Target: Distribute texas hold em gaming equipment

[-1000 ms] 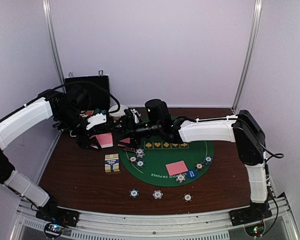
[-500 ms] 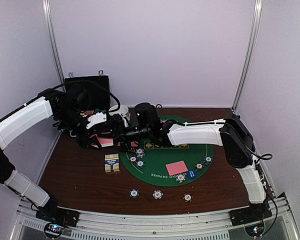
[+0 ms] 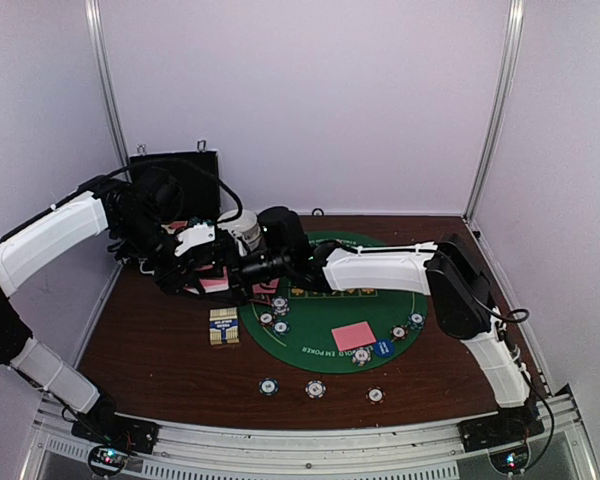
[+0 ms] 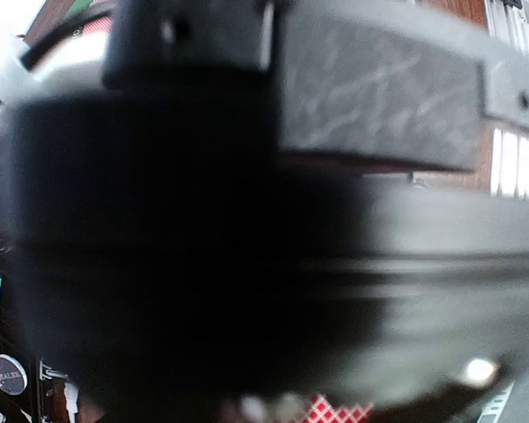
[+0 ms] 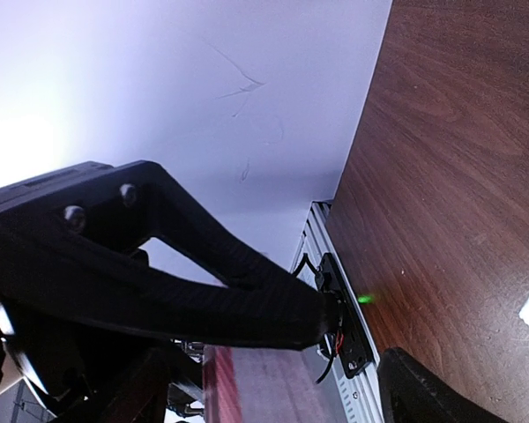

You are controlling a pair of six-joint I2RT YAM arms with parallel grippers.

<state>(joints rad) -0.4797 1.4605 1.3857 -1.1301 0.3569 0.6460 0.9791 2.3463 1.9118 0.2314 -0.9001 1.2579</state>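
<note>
Left gripper (image 3: pixel 206 276): hangs over the far-left part of the dark brown wooden table (image 3: pixel 140 350), jaws apart, clamped on a thin stack of pink-backed playing cards (image 3: pixel 218 284) just off the left rim of the round green felt mat (image 3: pixel 305 338).

Left wrist view: blocked by a blurred dark body close to the lens; shows nothing of the grip.

Right gripper (image 3: pixel 244 268): reaches across the mat to the same spot, close against the left one.

Right wrist view: shows black fingers (image 5: pixel 203 282) spread apart, with a pink slab edge (image 5: pixel 242 388) between them; cannot tell whether they touch it.

On the mat: lies one flat pink-backed card (image 3: pixel 353 335), near it a blue marker button (image 3: pixel 382 348), plus small round striped poker chips in a left cluster (image 3: pixel 280 306) and a right group of three.

On bare wood near the front edge: sits a row of three striped chips (image 3: pixel 315 388), well apart.

Just beside the mat's left rim: lies a small blue-and-yellow box (image 3: pixel 223 326).
</note>
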